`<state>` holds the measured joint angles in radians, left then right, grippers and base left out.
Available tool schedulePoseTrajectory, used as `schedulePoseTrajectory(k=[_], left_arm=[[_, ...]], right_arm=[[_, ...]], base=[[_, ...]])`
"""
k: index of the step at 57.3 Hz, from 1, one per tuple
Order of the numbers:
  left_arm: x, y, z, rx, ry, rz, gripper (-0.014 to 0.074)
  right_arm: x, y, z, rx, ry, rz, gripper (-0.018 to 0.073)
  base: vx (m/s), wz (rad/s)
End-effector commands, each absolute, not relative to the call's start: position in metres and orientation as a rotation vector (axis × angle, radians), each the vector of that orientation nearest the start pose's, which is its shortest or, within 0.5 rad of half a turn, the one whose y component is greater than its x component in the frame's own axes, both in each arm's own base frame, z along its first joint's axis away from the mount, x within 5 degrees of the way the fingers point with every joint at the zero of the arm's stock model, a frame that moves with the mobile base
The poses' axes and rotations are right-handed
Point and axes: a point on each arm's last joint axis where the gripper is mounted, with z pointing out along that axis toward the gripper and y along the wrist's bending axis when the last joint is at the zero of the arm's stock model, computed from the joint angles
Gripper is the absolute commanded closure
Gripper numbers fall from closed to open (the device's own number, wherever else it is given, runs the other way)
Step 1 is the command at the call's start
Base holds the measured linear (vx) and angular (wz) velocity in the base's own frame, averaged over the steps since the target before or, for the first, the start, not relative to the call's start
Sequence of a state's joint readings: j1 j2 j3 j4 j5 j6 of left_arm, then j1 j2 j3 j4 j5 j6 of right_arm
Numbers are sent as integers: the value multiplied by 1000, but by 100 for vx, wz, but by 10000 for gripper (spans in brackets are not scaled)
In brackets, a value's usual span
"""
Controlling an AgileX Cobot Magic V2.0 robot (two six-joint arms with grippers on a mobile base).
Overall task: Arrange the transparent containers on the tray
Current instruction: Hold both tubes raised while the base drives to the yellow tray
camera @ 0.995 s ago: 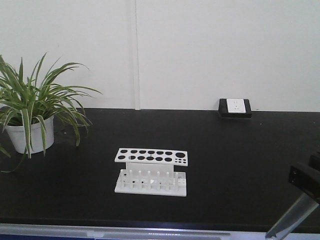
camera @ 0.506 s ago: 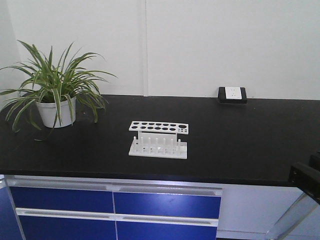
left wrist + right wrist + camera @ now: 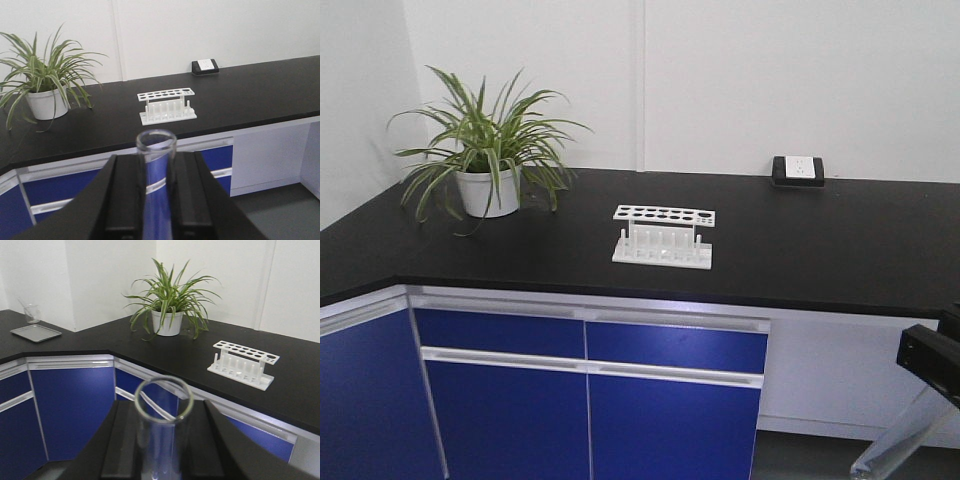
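L-shaped black countertop [image 3: 820, 250] runs along a white wall, w/ blue cabinet fronts [image 3: 520, 400] below. On top, counted: 1 spider plant [image 3: 485, 130] in a white pot [image 3: 488, 192] near the corner; 1 white test-tube rack [image 3: 663, 238] mid-counter, well apart from the plant, 2 rows of holes in its top plate, no tubes in it; 1 grey metal tray [image 3: 36, 333] on the far side leg of the counter, seen in the right wrist view only, w/ 1 clear beaker [image 3: 31, 313] at its back edge. 1 black-framed wall outlet [image 3: 798, 171] sits at the back by the wall; face too small to read.

Test tubes: 2, both off the counter. Left gripper [image 3: 156, 160] clenched on the left-hand test tube [image 3: 156, 150], open rim past the fingertips. Right gripper [image 3: 157, 410] likewise clamped on the right-hand test tube [image 3: 157, 430], rim out. Can't tell which tube is longer.
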<state>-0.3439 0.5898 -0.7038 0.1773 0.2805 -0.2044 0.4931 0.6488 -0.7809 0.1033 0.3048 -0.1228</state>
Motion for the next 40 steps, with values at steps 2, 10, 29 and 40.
schedulePoseTrajectory(k=[2, 10, 29, 40], left_arm=[[111, -37, 396, 210, 1523, -280, 486], [111, -37, 396, 210, 1523, -280, 486], [111, -37, 396, 210, 1523, -280, 486], [111, -37, 396, 210, 1523, -280, 486]], right_arm=[[111, 61, 410, -413, 1494, 380, 502], [111, 61, 410, -413, 1494, 380, 502], [111, 61, 410, -413, 1494, 380, 502], [111, 61, 410, -413, 1494, 380, 502]], base=[[-33, 10], [-32, 10], [-26, 14], [-18, 33]])
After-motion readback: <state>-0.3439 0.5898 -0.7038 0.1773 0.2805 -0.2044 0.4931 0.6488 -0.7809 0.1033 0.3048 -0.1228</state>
